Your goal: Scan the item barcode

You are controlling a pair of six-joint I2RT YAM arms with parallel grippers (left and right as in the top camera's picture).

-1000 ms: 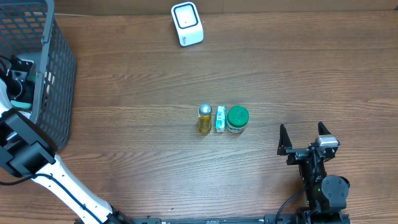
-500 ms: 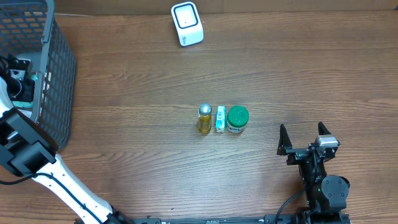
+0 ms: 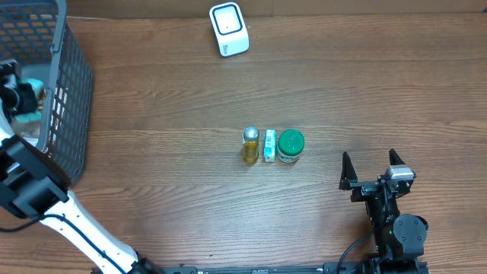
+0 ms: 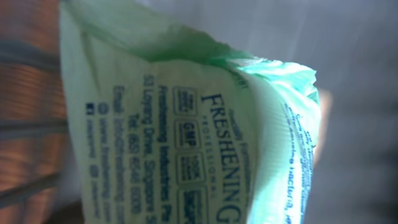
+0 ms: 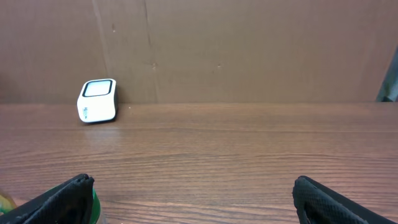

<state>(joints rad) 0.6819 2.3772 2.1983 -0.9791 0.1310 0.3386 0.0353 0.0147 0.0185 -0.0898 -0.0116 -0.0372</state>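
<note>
We find the left pincer inside the basket, blurred. It grips the green packet that fills its wrist view. The right pincer is spread wide and empty. The scanner stands at the counter's far edge.

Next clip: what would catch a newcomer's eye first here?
A pale green packet with dark blue print fills the left wrist view, close up. From overhead, a dark mesh basket sits at the left edge of the table. A yellow bottle, a small box and a green-lidded jar sit in a row at its middle, with a white scanner at the far edge.
</note>
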